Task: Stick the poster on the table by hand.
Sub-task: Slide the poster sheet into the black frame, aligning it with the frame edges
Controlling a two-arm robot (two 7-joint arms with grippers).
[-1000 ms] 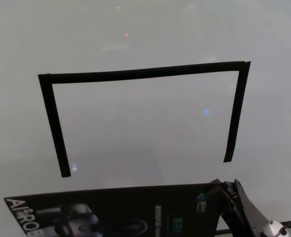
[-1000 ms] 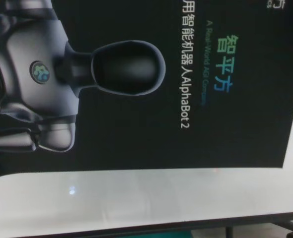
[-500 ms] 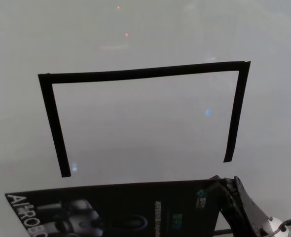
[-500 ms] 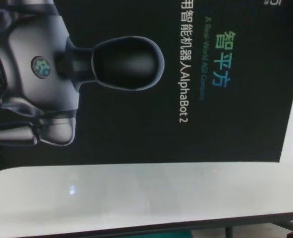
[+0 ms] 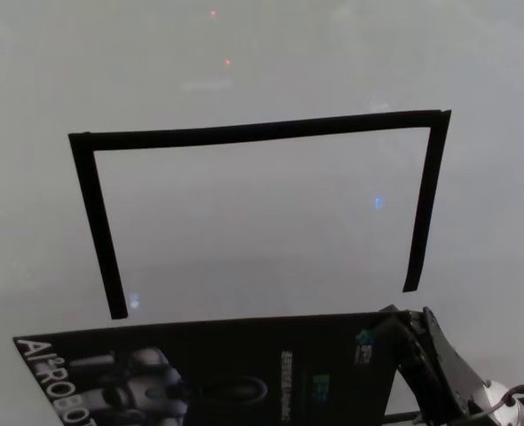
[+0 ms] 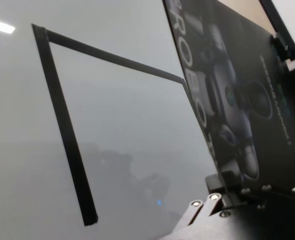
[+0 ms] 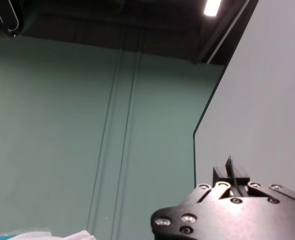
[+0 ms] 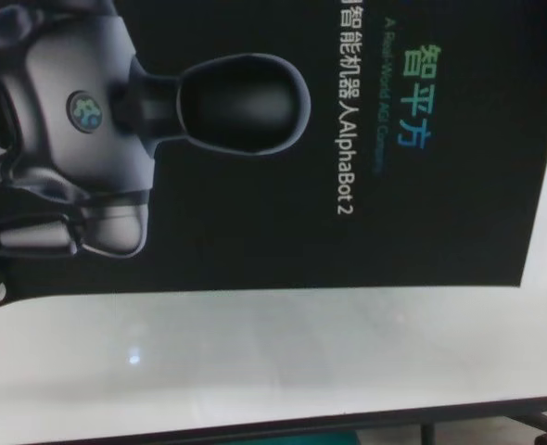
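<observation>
Above the near edge of the glossy white tabletop (image 5: 262, 53), both black tools, left (image 6: 222, 200) and right (image 5: 404, 342), pinch the glossy black robot-printed poster (image 5: 244, 373), apparently mid-carry; next, it needs aligning inside the black tape outline (image 5: 244, 133).

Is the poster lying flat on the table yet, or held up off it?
Held up: the glossy black robot-print poster stands tilted above the glossy white table, pinched by the left end effector and right end effector.

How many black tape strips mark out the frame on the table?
3: a far strip running across the table, a left strip and a right strip running toward the robot. The poster may hide another.
</observation>
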